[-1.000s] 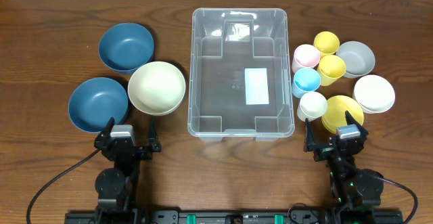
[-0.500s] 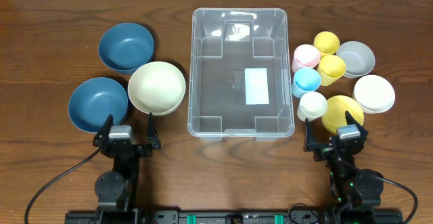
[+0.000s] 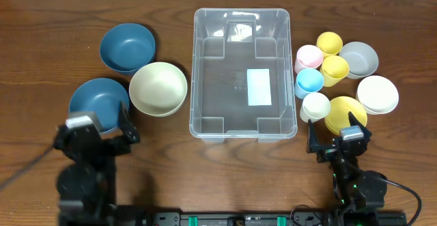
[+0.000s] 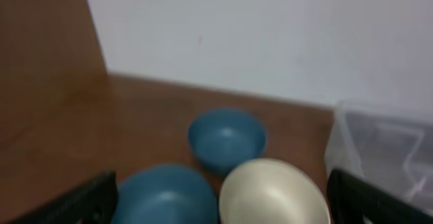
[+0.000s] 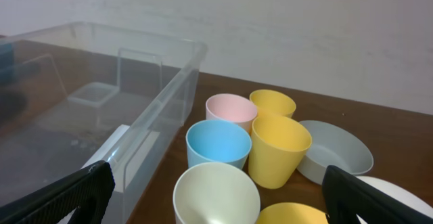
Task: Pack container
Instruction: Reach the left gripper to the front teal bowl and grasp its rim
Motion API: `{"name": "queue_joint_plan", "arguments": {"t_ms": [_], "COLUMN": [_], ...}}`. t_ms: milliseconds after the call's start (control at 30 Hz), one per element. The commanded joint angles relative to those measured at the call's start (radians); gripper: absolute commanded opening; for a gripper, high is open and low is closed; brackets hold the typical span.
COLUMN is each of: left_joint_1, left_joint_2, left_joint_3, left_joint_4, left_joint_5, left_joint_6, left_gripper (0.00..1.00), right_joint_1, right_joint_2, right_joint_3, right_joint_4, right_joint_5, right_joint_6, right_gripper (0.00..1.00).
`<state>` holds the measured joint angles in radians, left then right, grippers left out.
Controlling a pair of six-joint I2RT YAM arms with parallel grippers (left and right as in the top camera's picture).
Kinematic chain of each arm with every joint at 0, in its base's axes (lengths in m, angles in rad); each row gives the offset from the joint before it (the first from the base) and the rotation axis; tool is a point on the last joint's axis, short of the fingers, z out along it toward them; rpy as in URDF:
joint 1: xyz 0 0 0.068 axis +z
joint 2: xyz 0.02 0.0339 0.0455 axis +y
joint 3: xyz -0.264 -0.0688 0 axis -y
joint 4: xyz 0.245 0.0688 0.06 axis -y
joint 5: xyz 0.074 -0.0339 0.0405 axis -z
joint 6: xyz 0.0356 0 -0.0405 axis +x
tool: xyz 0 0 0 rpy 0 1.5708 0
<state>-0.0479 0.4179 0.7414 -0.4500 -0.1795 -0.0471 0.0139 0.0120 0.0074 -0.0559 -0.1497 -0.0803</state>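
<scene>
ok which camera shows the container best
Overhead: the whole container shows, all four corners. The right wrist view catches one corner and a side wall; the left wrist view, a blurred corner at its right edge.

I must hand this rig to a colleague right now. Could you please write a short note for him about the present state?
Left gripper: open, empty, high above the table.
Right gripper: open, empty, near the white cup.
Container: mid-table, nothing packed in it.
Left of it: near blue bowl, far blue bowl, cream bowl.
Right of it: five cups, grey bowl, white bowl, yellow dish.
Done: nothing. Left: pack everything.
</scene>
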Motion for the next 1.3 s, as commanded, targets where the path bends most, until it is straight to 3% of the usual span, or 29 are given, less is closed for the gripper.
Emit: {"name": "queue_joint_plan", "arguments": {"t_ms": [0, 200, 433, 567, 700, 1000, 1267], "left_joint_1": [-0.003, -0.003, -0.003, 0.034, 0.134, 0.419, 0.662], "left_joint_2": [0.181, 0.409, 0.424, 0.435, 0.474, 0.686, 0.846], "left_joint_3": [0.252, 0.593, 0.615, 0.609, 0.609, 0.609, 0.608], "left_joint_4": [-0.136, -0.442, -0.572, -0.621, -0.647, -0.678, -0.661], "left_joint_5": [-0.03, 0.012, -0.032, -0.167, -0.158, 0.045, 0.33], "left_joint_6": [0.028, 0.027, 0.015, -0.246, -0.359, -0.341, -0.164], "left_gripper": [0.98, 0.98, 0.98, 0.98, 0.94, 0.95, 0.93], "right_joint_1": [-0.007, -0.007, -0.007, -0.007, -0.007, -0.007, -0.007], "right_joint_2": [-0.006, -0.006, -0.006, -0.006, -0.006, -0.006, -0.006], "right_joint_3": [-0.002, -0.002, -0.002, -0.002, -0.002, -0.002, -0.002], "right_joint_4": [-0.004, -0.004, -0.004, -0.004, -0.004, -0.004, -0.004], "right_joint_5": [-0.008, -0.008, -0.008, -0.008, -0.008, -0.008, -0.008], "right_joint_6": [0.004, 0.004, 0.004, 0.004, 0.004, 0.004, 0.004], "right_gripper": [0.99, 0.99, 0.99, 0.99, 0.99, 0.99, 0.99]}}
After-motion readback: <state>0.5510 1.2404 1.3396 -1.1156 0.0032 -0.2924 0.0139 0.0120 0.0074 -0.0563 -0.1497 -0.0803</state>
